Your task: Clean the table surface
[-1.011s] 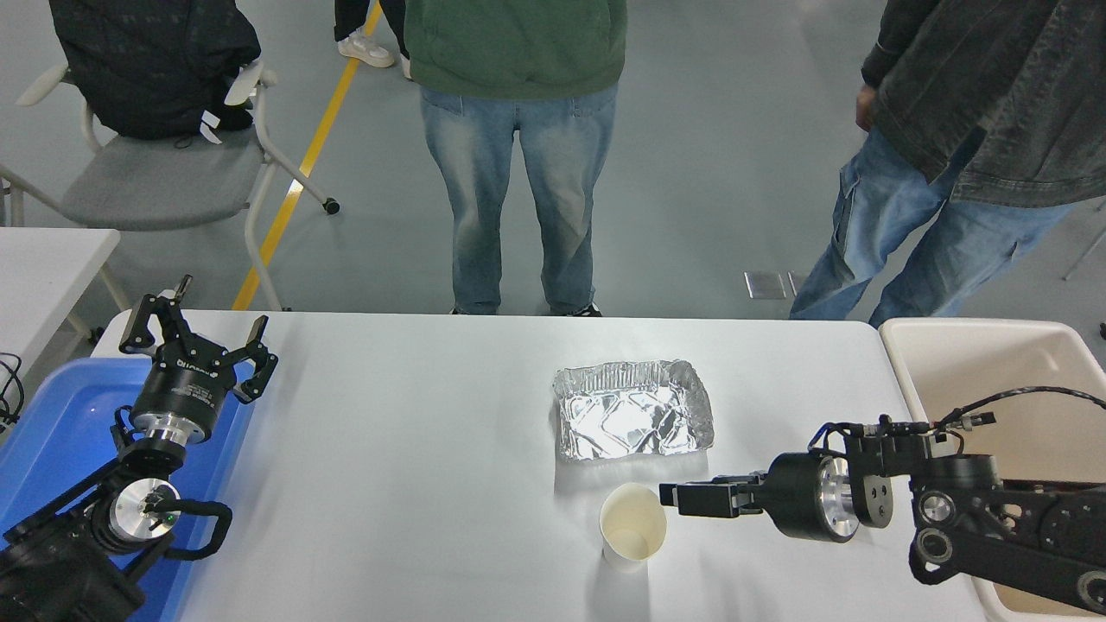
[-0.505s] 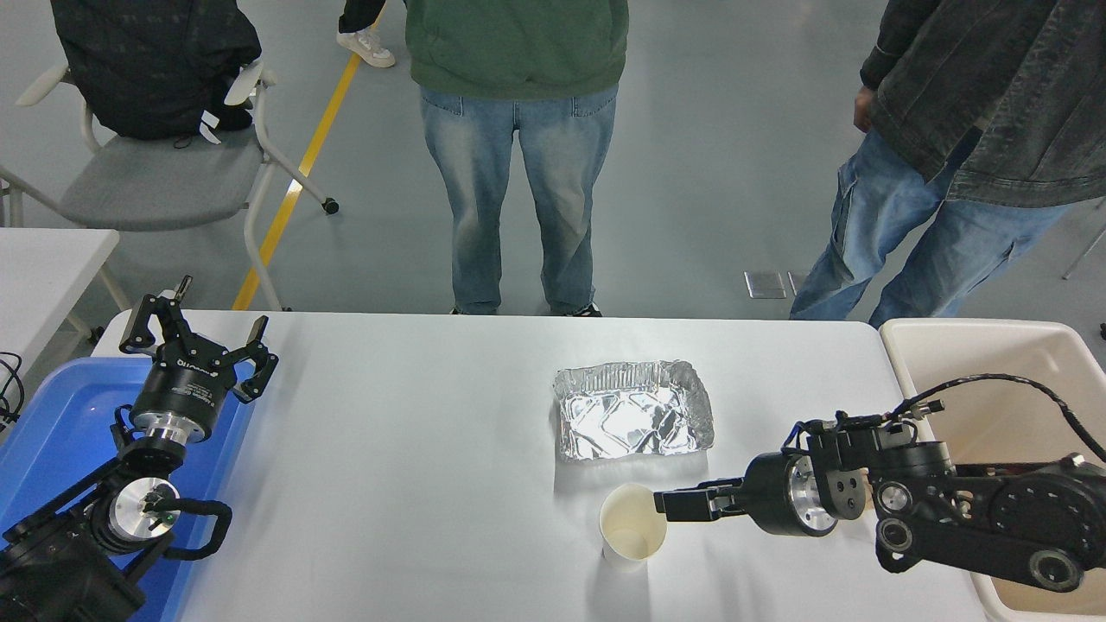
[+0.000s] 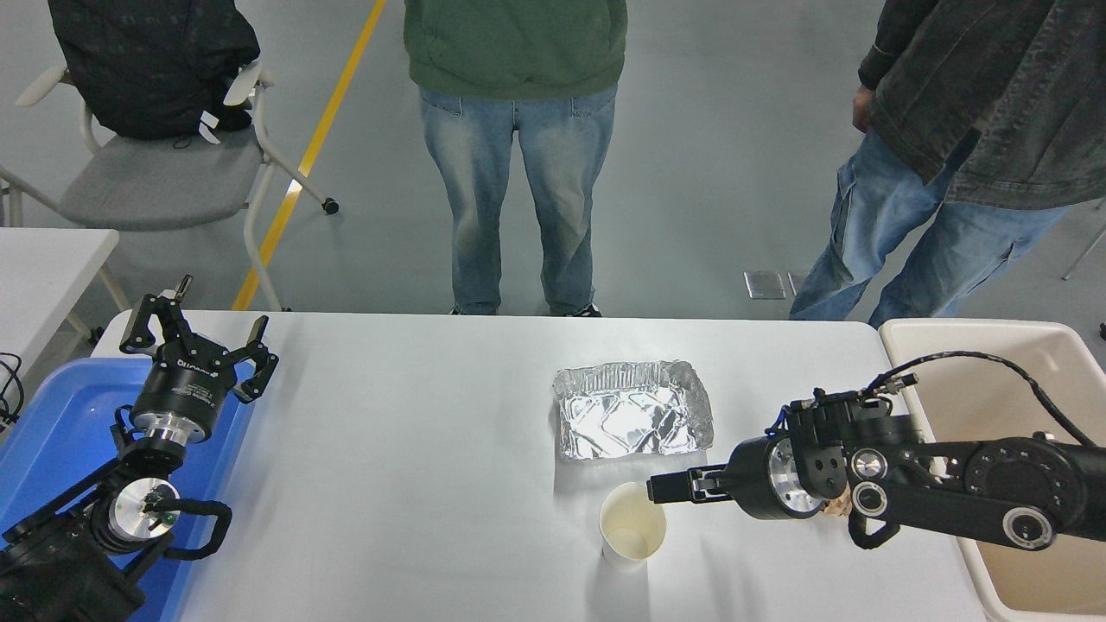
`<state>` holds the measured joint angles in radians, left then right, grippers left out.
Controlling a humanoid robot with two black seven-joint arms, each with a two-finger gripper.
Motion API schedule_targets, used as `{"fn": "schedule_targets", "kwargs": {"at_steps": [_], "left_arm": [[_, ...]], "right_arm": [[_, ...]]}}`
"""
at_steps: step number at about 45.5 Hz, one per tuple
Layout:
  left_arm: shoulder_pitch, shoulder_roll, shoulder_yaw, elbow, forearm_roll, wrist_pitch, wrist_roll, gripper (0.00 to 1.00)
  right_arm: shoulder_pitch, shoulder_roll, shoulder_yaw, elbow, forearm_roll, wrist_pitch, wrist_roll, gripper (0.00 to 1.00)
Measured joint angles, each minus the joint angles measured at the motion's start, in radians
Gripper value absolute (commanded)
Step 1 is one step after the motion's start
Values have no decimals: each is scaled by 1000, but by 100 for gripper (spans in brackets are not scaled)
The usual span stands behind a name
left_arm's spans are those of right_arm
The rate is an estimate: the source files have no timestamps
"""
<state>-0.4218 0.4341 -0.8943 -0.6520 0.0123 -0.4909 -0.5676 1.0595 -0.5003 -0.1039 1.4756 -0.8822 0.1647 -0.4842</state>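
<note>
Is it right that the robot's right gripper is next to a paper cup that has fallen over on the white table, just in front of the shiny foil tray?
Not quite. The paper cup stands upright, its open mouth facing up, as the head view shows. The rest holds: the right gripper is beside its rim, on the white table, near the foil tray.

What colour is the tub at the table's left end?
Blue; the tub shows in the head view, under the parked left arm.

People (image 3: 517, 130): cut off above the waist at frame top.
Beige bin (image 3: 985, 363): cropped at right edge.
Right tool (image 3: 658, 488): finger spread unclear.
</note>
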Motion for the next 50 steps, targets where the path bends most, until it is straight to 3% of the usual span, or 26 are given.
{"fn": "schedule_targets", "kwargs": {"at_steps": [16, 50], "left_arm": [[0, 0, 0, 0, 0, 0, 0, 99], [0, 0, 0, 0, 0, 0, 0, 99]], "right_arm": [[27, 18, 3, 11, 100, 36, -94, 100], [17, 54, 41, -10, 127, 102, -77, 99]]}}
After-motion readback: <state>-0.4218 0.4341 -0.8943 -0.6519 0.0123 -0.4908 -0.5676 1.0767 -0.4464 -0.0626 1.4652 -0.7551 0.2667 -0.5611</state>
